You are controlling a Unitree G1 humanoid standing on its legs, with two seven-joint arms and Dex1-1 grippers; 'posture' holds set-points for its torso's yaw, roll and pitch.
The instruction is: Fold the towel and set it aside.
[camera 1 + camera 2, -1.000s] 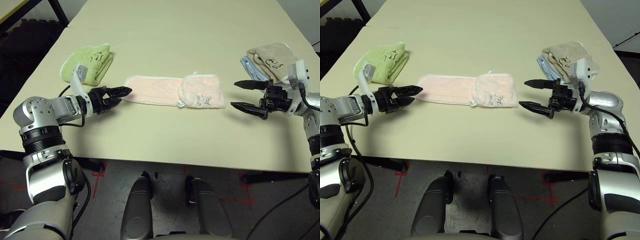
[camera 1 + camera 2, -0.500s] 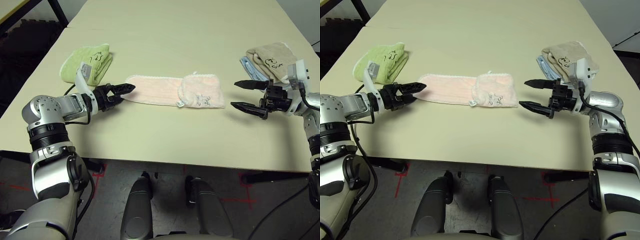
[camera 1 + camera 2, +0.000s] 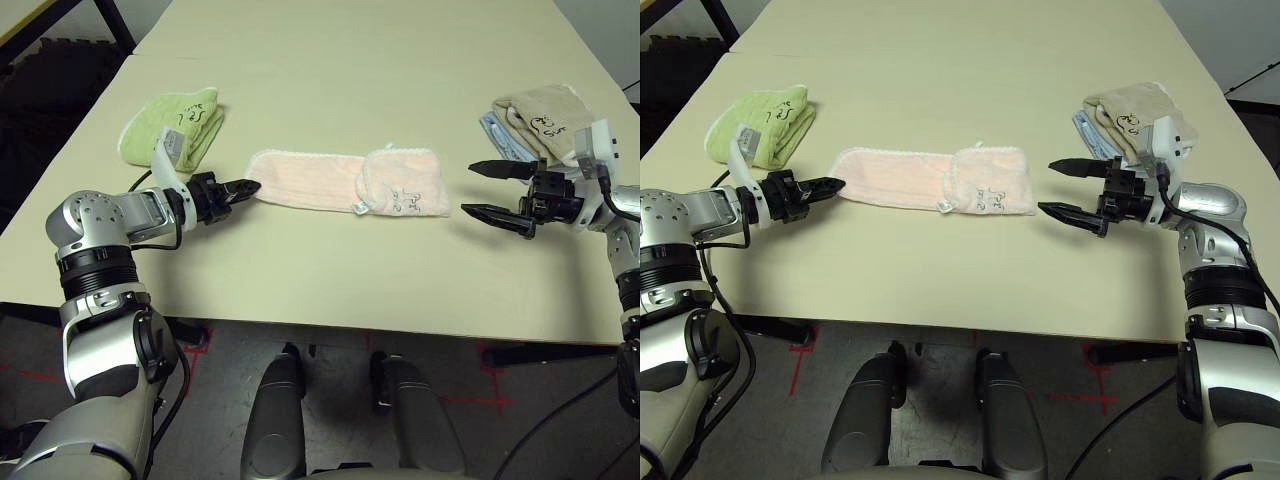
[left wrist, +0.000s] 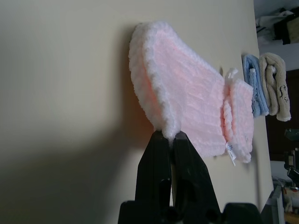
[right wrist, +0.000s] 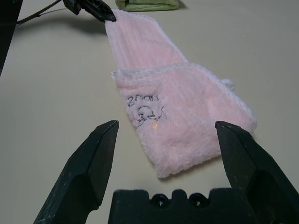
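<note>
The pale pink towel (image 3: 320,180) lies flat mid-table as a long strip, with its right end folded over into a square flap (image 3: 405,182) that shows dark embroidery. At the strip's left end, my left gripper (image 3: 248,187) is shut on the white scalloped edge (image 4: 163,122), low on the table. My right gripper (image 3: 468,188) hovers open just right of the folded end and does not touch it. In the right wrist view, its fingers (image 5: 100,154) stand wide apart before the flap (image 5: 187,116).
A folded light green towel (image 3: 175,125) lies at the back left, behind my left forearm. Folded beige (image 3: 540,108) and blue (image 3: 497,133) towels are stacked at the back right, beside my right wrist. The table's front edge (image 3: 350,330) runs close below both arms.
My left gripper moved in to the towel's left end, dropped slightly and shut its fingers on the edge. The right gripper has not moved.
</note>
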